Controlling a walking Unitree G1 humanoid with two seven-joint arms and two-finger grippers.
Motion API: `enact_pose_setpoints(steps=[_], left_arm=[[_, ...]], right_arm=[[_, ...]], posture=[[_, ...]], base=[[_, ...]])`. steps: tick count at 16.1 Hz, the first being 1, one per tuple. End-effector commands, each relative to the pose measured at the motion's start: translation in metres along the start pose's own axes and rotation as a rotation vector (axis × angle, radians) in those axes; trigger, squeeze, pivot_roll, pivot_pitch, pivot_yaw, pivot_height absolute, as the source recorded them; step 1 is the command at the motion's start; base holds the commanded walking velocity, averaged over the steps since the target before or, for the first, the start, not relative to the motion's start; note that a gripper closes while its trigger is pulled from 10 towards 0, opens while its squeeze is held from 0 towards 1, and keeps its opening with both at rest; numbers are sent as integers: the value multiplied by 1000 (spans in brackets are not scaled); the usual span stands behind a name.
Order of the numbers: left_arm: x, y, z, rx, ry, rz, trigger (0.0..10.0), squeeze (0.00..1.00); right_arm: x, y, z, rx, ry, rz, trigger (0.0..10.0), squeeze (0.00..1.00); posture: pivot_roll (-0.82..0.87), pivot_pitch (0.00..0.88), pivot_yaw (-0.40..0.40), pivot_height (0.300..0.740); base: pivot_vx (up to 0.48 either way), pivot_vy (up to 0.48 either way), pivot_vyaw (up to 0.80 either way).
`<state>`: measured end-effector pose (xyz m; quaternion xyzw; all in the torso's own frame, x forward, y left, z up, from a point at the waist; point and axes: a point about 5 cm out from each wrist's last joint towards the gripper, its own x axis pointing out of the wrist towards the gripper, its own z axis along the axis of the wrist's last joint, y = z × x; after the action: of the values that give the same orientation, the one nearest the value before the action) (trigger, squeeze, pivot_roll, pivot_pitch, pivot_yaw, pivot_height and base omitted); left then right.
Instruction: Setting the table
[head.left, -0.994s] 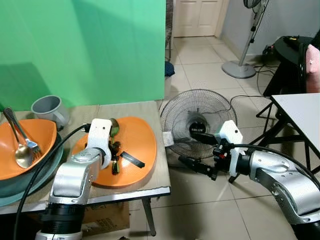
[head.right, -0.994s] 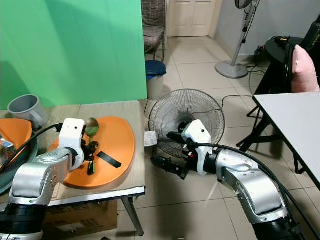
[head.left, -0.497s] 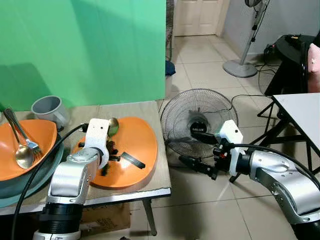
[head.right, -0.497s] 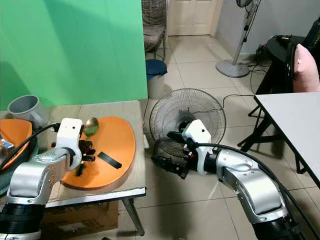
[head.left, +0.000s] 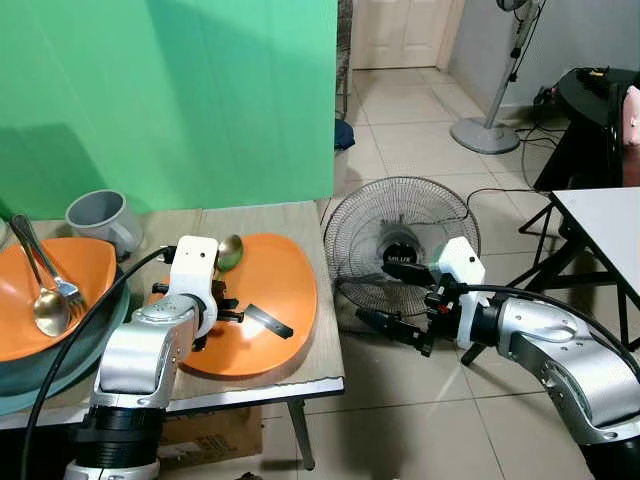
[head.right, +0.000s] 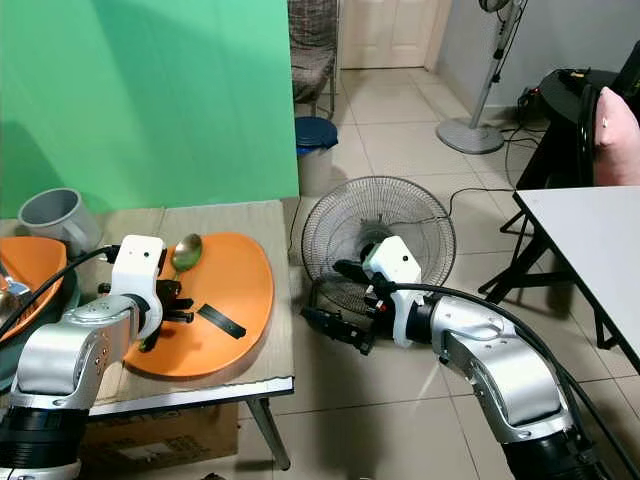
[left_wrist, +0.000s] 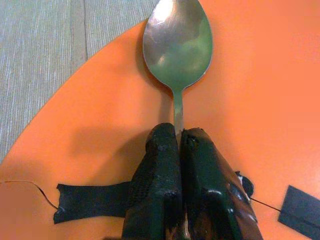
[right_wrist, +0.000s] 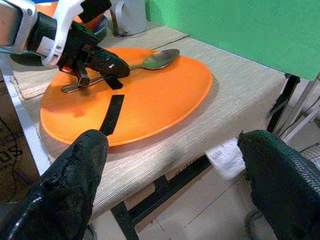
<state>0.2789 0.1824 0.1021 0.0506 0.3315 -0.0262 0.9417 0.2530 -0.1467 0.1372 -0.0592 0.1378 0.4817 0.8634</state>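
An orange plate lies on the table mat near the table's right edge. A metal spoon rests on it, its bowl at the plate's far rim. My left gripper is shut on the spoon's handle, low over the plate; it is also seen as the left gripper. My right gripper hangs open off the table's right side, at about table height, holding nothing. Its fingers point back at the plate.
An orange bowl holding a spoon and fork sits on a teal dish at the far left, a grey mug behind it. Black tape strips lie on the plate. A floor fan stands just right of the table; a white table is further right.
My left gripper has swung the spoon's handle toward the left on the plate; the bowl end stays at the far rim. The right arm has barely moved.
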Motion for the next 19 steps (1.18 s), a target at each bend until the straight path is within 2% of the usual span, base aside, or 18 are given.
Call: enact_pose_setpoints(steps=[1, 2, 3, 4, 6, 9, 10, 11, 12, 13, 15, 17, 19], left_arm=[[-1, -1, -6, 10, 24, -18, 0, 0], [-3, -3, -1, 9, -9, -40, 0, 0], [-8, -10, 10, 26, -109, -111, 0, 0], [-11, -13, 15, 24, -149, -133, 0, 0], [-28, -24, 34, 18, -301, -235, 0, 0], [-52, -28, 45, 82, -438, -287, 0, 0], [-55, -27, 45, 93, -456, -292, 0, 0], [-65, -27, 43, 141, -495, -298, 0, 0], [-75, -27, 45, 211, -593, -260, 3294, 0], [-82, -28, 47, 201, -642, -256, 10000, 0], [-90, -35, 50, 140, -698, -291, 10000, 0], [-93, -48, 42, 124, -690, -353, 10000, 0], [-92, -55, 34, 130, -674, -348, 10000, 0]], right_arm=[[-3, -6, 4, 9, -38, -40, 10000, 0], [-4, -8, 5, 26, -52, -69, 10000, 0], [-6, -14, 6, 53, -81, -138, 10000, 0], [-6, -17, 7, 67, -93, -175, 10000, 0], [-7, -22, 9, 141, -153, -296, 10000, 0], [-4, -14, 5, 164, -169, -334, 10000, 0], [-4, -13, 6, 170, -178, -343, 10000, 0], [-4, -11, 6, 189, -199, -392, 10000, 0], [-6, -12, 7, 240, -240, -493, 10000, 0], [-7, -11, 7, 261, -254, -540, 10000, 0], [-10, -9, 5, 287, -264, -589, 10000, 0], [-14, -4, 2, 281, -248, -621, 10000, 0], [-19, -3, 0, 281, -238, -662, 10000, 0]], posture=[[-41, 0, 35, 740], [-40, 0, 35, 740], [-42, 0, 37, 740], [-43, 0, 39, 740], [-46, 0, 45, 740], [-57, 0, 56, 740], [-58, 0, 57, 740], [-61, 0, 54, 740], [-61, 0, 50, 740], [-60, 0, 49, 740], [-62, 0, 49, 740], [-75, 0, 52, 740], [-89, 0, 55, 740]], base=[[0, 0, 0], [0, 0, 0], [0, 0, 0], [0, 0, 0], [0, 0, 0], [0, 0, 0], [0, 0, 0], [0, 0, 0], [0, 0, -800], [0, 0, -800], [0, 0, -800], [0, 0, -800], [0, 0, -800]])
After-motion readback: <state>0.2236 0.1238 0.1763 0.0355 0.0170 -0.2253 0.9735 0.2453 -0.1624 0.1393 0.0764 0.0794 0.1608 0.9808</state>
